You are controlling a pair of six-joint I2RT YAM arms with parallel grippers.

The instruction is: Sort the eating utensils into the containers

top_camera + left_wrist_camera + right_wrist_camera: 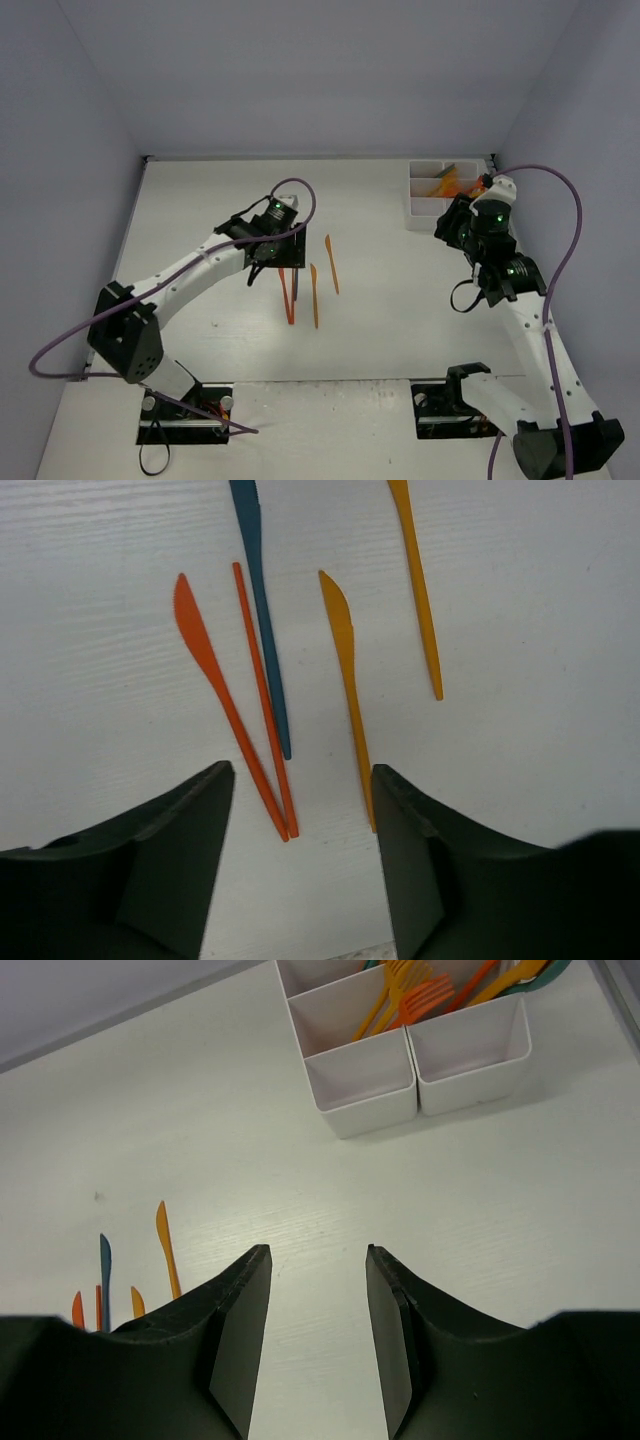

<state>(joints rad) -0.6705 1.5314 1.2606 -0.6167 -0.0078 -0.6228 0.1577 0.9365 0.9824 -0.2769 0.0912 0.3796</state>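
Several utensils lie on the table in the left wrist view: a red knife, a thin red handle, a teal knife and two orange knives. My left gripper is open and empty just above them, with the handle ends between its fingers. From the top they show as an orange and red cluster beside the left gripper. The white compartment tray holds orange and red forks. My right gripper is open and empty, above bare table short of the tray.
The tray stands at the table's far right corner, near the back and right walls. Its two nearest compartments look empty. The right arm stands over the right side of the table.
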